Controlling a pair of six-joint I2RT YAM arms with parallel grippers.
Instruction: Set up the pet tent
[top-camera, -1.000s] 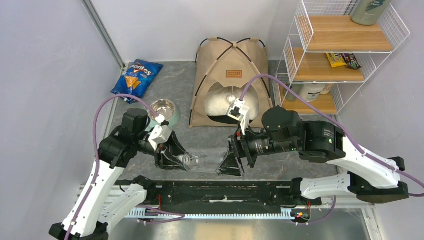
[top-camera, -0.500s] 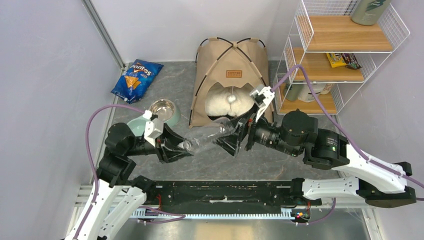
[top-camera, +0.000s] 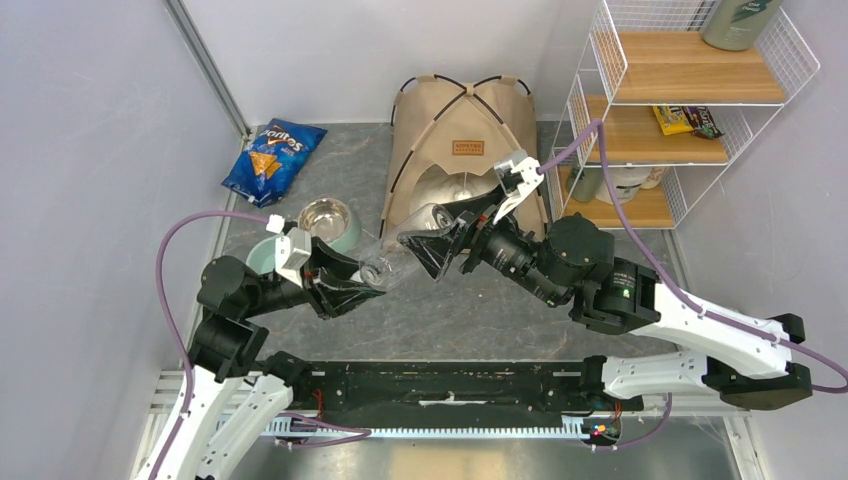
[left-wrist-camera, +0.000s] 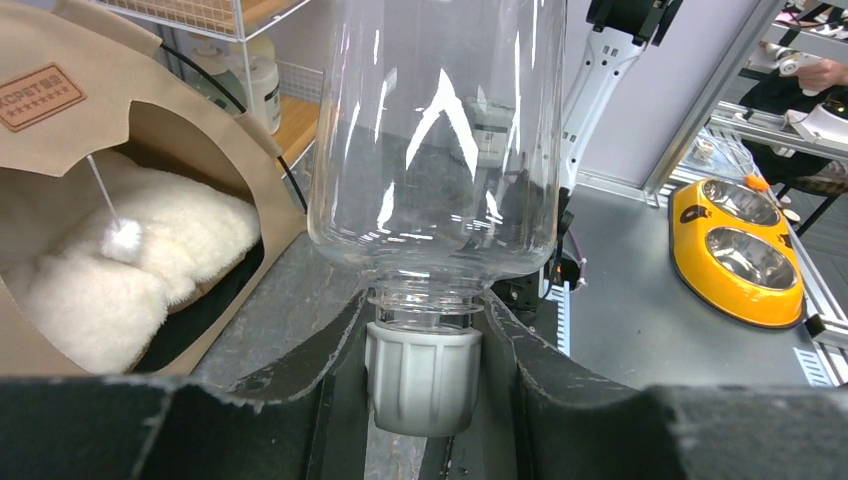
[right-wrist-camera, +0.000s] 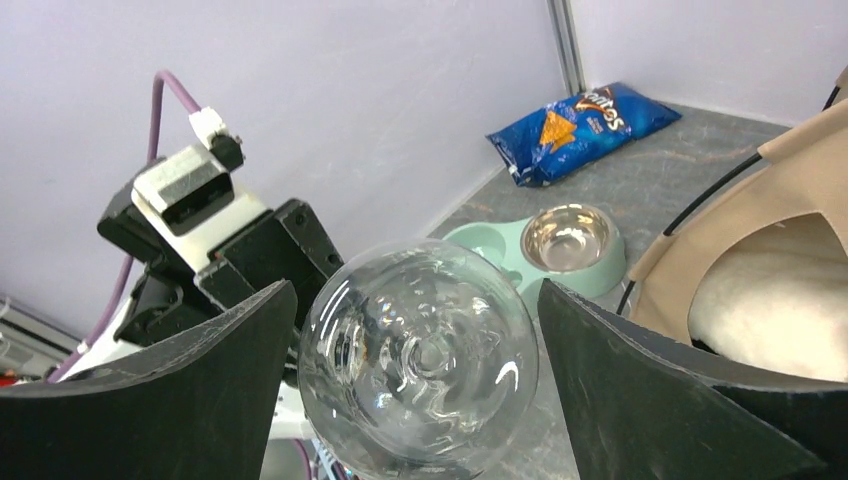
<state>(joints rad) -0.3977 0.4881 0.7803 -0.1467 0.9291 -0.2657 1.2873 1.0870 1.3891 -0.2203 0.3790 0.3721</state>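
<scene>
- My left gripper (top-camera: 352, 285) pinches the clear bottle (top-camera: 395, 262) at its neck. In the left wrist view the two fingers press against either side of the grey cap (left-wrist-camera: 423, 380).
- The bottle lies tilted in the air over the grey table (top-camera: 300, 180), with its base pointing up and away from my left arm toward my right.
- My right gripper (top-camera: 440, 238) is spread wide. In the right wrist view its fingers (right-wrist-camera: 210, 380) stand on either side of the bottle's round base (right-wrist-camera: 420, 360), with a gap on each side, touching nothing.
- The pet tent (top-camera: 455, 115) stands at the back of the table, its black poles crossing over the top and its arched doorway facing my arms. A brown label (top-camera: 467, 147) sits above the arch.
- A fluffy white pillow (left-wrist-camera: 150, 250) lies inside the tent, and a small white pom-pom (left-wrist-camera: 122, 238) hangs on a string in the doorway.
- From above, my right gripper and the bottle sit directly in front of the doorway and cover its lower part.
- A mint pet bowl (top-camera: 328, 217) with a steel dish sits just left of the tent, near my left wrist.
- A blue chip bag (top-camera: 272, 155) lies at the back left, well apart from the tent.
- A white wire shelf rack (top-camera: 690, 100) stands just beside the tent on the right and holds snack packs (top-camera: 688, 120) and white jars (top-camera: 625, 185).
- A yellow double bowl (left-wrist-camera: 745, 250) shows in the left wrist view, on a surface beyond the table.
</scene>
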